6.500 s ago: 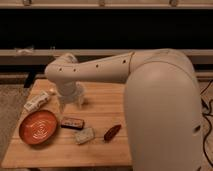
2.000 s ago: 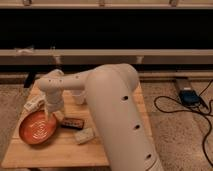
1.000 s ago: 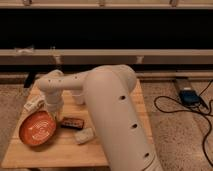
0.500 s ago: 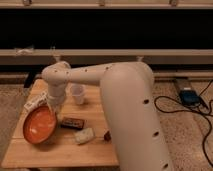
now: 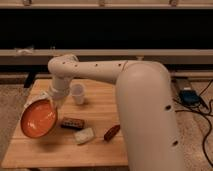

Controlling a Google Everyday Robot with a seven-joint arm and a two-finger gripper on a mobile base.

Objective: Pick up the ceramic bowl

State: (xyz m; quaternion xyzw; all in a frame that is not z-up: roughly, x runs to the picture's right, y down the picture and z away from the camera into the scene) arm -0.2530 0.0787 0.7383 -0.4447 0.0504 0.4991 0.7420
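Gripper (image 5: 52, 98) clenched on ceramic bowl (image 5: 38, 119) rim, bowl tilted, raised off worktop (image 5: 60, 150), left of white cup (image 5: 77, 93)

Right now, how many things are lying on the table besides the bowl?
5, perhaps more hidden behind the arm: white cup, dark bar, pale packet, reddish item, white package behind the bowl. The gripper holds the ceramic bowl tilted at the left.

orange ceramic bowl (image 5: 38, 118) at white gripper (image 5: 54, 98), perhaps faintly ringed.
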